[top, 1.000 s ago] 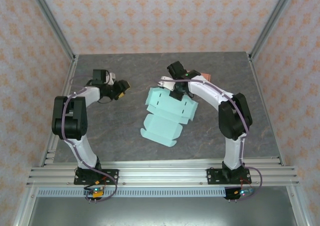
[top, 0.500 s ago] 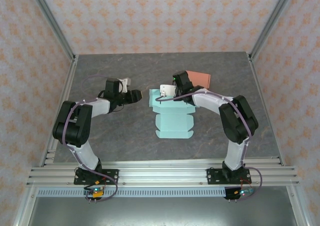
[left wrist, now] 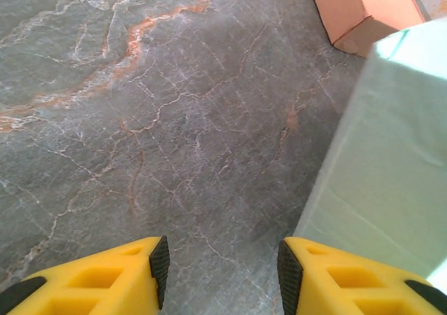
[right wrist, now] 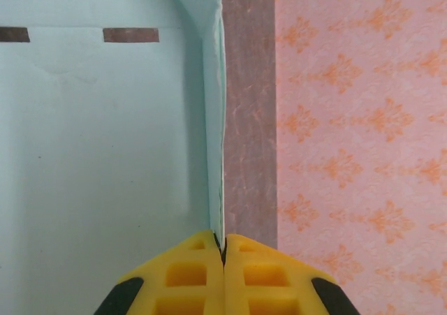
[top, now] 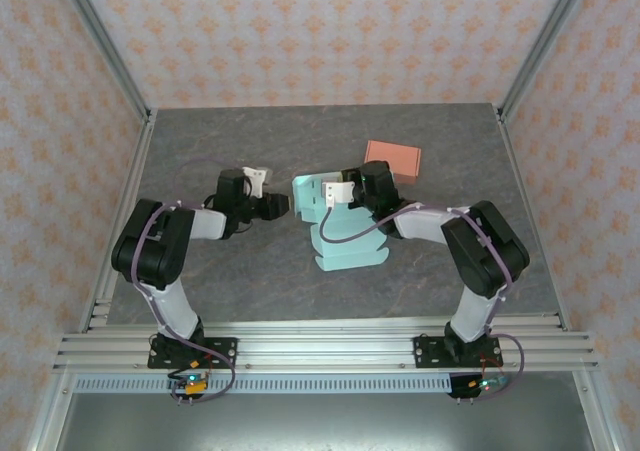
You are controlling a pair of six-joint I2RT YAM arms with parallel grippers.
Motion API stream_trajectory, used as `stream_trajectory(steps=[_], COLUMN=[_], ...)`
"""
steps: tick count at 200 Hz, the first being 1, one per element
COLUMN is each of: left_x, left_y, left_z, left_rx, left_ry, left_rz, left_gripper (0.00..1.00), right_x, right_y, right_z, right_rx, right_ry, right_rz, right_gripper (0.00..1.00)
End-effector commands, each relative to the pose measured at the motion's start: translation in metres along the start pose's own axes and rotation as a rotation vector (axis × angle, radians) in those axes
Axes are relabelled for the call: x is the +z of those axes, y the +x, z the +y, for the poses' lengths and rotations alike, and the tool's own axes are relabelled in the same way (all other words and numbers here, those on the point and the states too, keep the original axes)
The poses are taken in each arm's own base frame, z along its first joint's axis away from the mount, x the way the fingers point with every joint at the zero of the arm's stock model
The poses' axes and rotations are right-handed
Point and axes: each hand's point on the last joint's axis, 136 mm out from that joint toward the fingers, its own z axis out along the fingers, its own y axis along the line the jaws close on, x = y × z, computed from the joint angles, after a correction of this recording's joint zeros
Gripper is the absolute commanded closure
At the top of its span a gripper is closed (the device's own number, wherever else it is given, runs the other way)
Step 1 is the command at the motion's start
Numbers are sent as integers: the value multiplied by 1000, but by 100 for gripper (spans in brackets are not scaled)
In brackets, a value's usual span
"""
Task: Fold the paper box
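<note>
The teal paper box [top: 352,251] lies half-folded in the middle of the table, its back panel standing up. My right gripper [top: 335,201] is shut on the thin edge of an upright side wall [right wrist: 214,119]; in the right wrist view that edge runs straight into my gripper [right wrist: 223,248], and the box's slotted inner panel [right wrist: 98,154] lies to the left of it. My left gripper [top: 286,208] is open just left of the box. In the left wrist view my left gripper [left wrist: 223,273] hangs over bare table, with the teal panel [left wrist: 391,161] rising beside the right fingertip [left wrist: 289,276].
A small orange-pink box [top: 393,157] lies behind the teal one, near the right arm, and its corner [left wrist: 356,11] is in the left wrist view. Grey marbled table [top: 230,281] spreads to the left and front. Patterned walls close in the sides and back.
The right gripper has stood the box's back panel up. The left arm has swung right up to the box's left edge, its jaws a little narrower.
</note>
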Motion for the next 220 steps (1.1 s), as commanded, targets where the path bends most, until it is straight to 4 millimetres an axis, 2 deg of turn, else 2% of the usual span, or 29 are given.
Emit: stream_trajectory(steps=[1,36,55,103,131,146,164,198,220], left_x=[7,15,20,23,22,21,23,16,9], left_y=[-14,-17,-14,-6,-14,-16,-20,-46,-63], left_z=[-5,-12,-22,-51,-66,-75,-75,-82,-81], left_rx=[77,78,119,204,229,252,247,270,320], left_ry=[6,24,37,98,136,148,134,112,55], left_rz=[-44,-50,-39,-15,-38,-58,-68,-143,-152], left_gripper=[51,50,48,47,48,47,47,47,47], right_x=[-6,-1,4,14,14,12,11,12,16], right_y=[-20,-20,-18,-13,-13,-14,-14,-16,-26], right_z=[-5,23,41,45,30,12,0,-10,-30], right_rx=[-99,-184,-236,-227,-177,-128,-86,-50,5], right_ry=[12,-63,-114,-87,-19,50,91,139,193], right_rz=[-68,-60,-56,5,44,61,78,88,67], right_gripper=[100,98,96,97,98,98,98,100,100])
